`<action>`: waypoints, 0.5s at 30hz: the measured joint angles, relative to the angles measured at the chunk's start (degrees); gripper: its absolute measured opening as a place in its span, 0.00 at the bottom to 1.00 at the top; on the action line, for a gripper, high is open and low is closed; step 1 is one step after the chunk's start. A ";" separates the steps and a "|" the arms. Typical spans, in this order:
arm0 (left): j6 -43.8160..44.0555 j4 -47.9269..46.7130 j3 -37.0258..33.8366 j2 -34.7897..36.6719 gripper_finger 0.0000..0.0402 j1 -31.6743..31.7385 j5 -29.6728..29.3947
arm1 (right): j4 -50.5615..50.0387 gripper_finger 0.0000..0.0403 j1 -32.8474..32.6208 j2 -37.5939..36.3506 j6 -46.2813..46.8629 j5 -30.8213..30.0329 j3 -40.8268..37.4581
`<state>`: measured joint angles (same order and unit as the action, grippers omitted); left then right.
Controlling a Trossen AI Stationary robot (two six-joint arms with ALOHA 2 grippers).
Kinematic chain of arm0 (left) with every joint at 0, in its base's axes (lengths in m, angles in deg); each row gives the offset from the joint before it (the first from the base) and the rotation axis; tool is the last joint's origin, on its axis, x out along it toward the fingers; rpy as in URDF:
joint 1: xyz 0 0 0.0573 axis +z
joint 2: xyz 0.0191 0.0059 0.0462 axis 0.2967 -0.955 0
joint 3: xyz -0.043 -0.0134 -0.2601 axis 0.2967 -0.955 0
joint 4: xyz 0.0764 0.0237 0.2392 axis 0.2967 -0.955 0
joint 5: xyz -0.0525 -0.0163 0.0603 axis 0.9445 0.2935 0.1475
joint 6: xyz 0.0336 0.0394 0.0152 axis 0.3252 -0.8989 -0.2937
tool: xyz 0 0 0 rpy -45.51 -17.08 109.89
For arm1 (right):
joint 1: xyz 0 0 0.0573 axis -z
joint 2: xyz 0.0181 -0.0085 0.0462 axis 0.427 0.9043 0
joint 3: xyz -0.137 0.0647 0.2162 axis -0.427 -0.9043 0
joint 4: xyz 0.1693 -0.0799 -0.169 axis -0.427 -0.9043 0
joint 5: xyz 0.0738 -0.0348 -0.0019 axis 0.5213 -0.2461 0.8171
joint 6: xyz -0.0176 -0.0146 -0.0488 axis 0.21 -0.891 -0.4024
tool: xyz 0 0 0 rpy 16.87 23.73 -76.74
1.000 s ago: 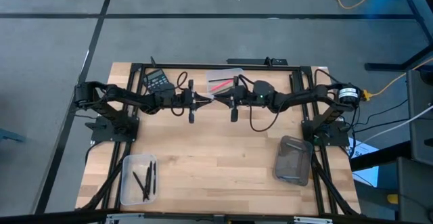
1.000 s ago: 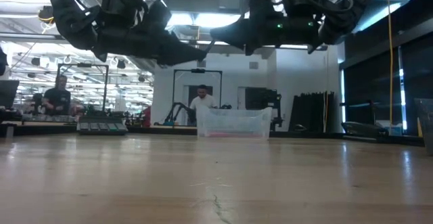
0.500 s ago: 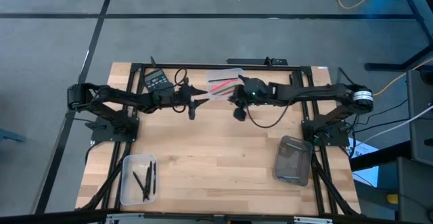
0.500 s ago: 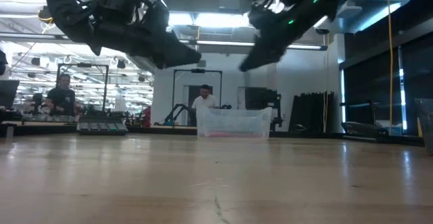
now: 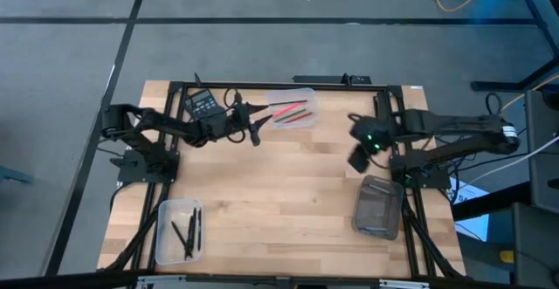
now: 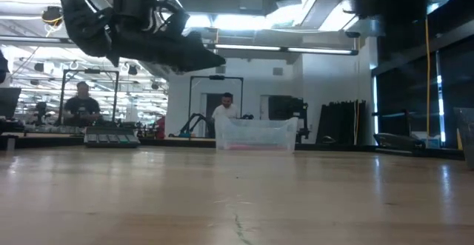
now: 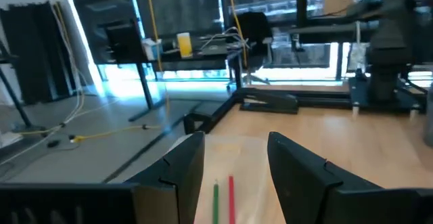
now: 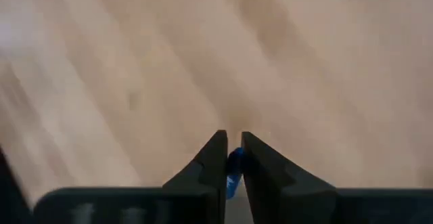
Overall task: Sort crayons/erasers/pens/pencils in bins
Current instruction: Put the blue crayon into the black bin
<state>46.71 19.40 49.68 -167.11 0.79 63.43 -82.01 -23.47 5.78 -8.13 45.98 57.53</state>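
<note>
Trouble is waiting on both sides: the left gripper (image 5: 254, 134) is hanging partly open by the clear bin (image 5: 293, 112) at the table's (image 5: 279, 193) far edge and could bump it, while the right gripper (image 5: 358, 159) is pinching a small blue stick (image 8: 234, 170) tight, near the dark bin (image 5: 378, 206) at the right edge; a weak pinch could drop it outside.

A clear bin (image 5: 294, 111) at the desk's far edge holds red and green sticks (image 5: 289, 112). Another clear bin (image 5: 177, 230) near the front left holds black sticks (image 5: 189, 233). The smoky grey bin (image 5: 378, 206) sits front right.
</note>
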 joint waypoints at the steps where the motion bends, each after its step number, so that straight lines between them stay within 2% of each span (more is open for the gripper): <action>1: 0.01 -0.28 0.44 -0.11 0.38 0.29 0.02 | -3.58 0.11 -1.12 -0.43 1.71 0.75 -0.01; 5: 0.59 -0.57 2.49 -0.25 0.38 1.02 -0.18 | -12.26 0.11 -4.91 -0.76 6.74 1.16 -0.11; 10: 4.88 -0.94 3.38 -0.10 0.38 -0.05 3.55 | -7.91 0.11 -10.83 -0.74 10.78 3.35 -4.45; 15: 5.11 -8.22 2.23 6.85 0.38 -3.73 2.10 | -5.01 0.14 -18.04 -0.61 20.51 7.84 -13.59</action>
<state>51.82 11.18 51.91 -160.25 -2.94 65.53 -87.02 -41.51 5.17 12.39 53.82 43.94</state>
